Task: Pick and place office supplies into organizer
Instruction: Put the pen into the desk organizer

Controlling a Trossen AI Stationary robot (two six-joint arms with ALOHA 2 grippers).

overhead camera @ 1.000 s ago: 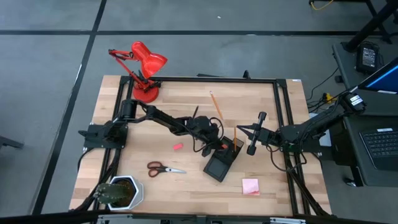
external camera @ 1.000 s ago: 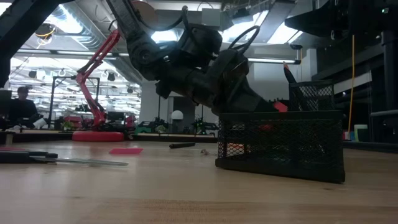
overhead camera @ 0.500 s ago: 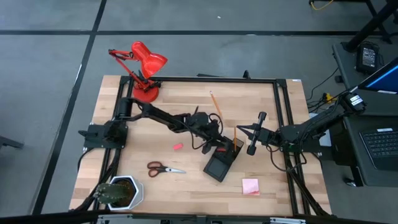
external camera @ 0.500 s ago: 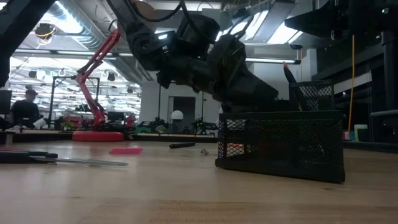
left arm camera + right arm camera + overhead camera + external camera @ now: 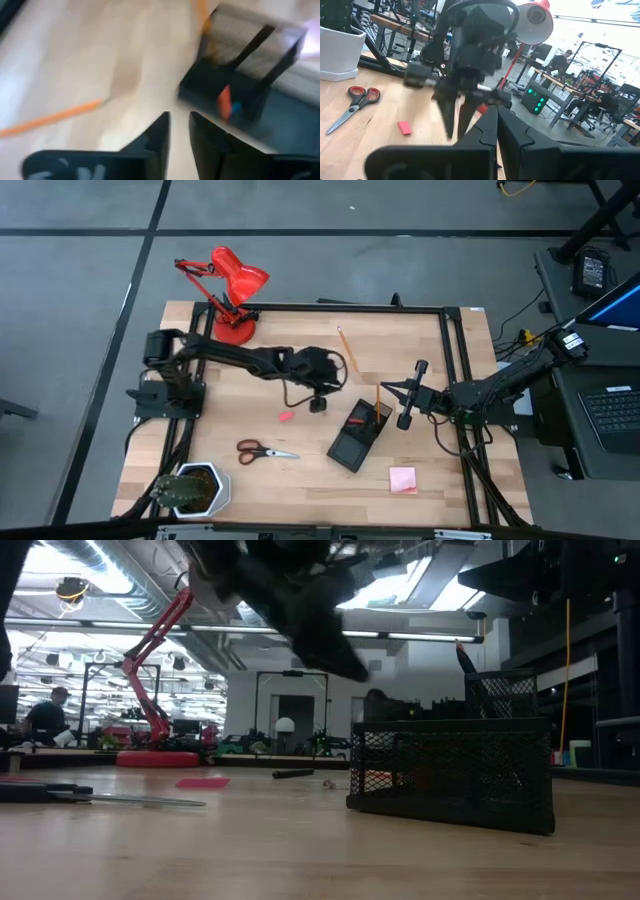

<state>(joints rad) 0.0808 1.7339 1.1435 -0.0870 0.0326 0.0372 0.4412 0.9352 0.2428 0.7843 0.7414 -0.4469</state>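
Left gripper (image 5: 318, 402) up over mid-table, just beside the organizer (image 5: 358, 437), fingers (image 5: 156, 142) a narrow gap apart, nothing between them. Black mesh organizer near the table's front, holding a black pen (image 5: 251, 46), an orange-tan pencil (image 5: 378, 397) and a red eraser piece (image 5: 224, 100). Second pencil (image 5: 347, 347) flat on the wood toward the back, well clear of the organizer. Pink eraser (image 5: 286, 416) on bare table close to the left gripper. Red-handled scissors (image 5: 264, 450) further front on the left, blades toward the organizer. Pink sticky-note pad (image 5: 403, 479) at the front, just right of the organizer. Right gripper (image 5: 384, 389) hovering beside the organizer's far end, fingers (image 5: 492, 132) pressed together, empty. Red desk lamp (image 5: 230, 290) at the back-left corner, potted plant (image 5: 193, 487) at front left.
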